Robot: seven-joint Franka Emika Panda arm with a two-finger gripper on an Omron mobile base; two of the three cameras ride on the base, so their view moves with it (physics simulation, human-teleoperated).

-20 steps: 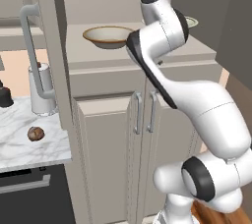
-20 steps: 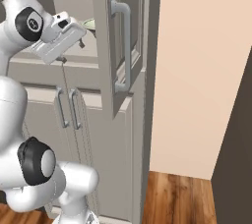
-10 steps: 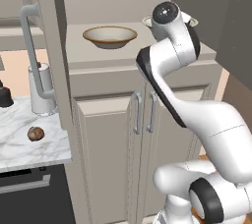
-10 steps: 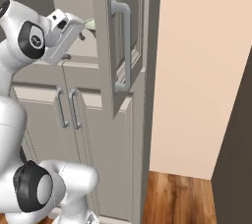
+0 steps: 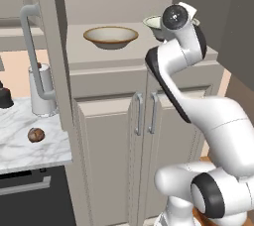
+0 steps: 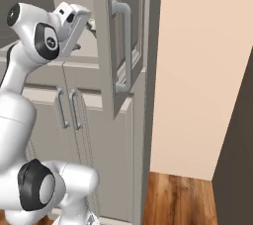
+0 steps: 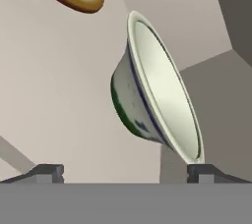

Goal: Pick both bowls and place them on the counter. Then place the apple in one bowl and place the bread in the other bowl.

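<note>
The pale green bowl (image 7: 152, 95), white outside with green pattern, sat on the shelf (image 5: 124, 54). The tool (image 7: 125, 171) had swung closer, spread wide, holding nothing.

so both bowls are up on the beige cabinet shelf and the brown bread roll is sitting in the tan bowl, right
Not quite. Both bowls are on the beige cabinet shelf, but the tan bowl with the golden-brown rim holds nothing. The lumpy dark-brown bread roll lies on the white marble counter, as the left base view shows. The pale cream-green bowl is empty too.
</note>
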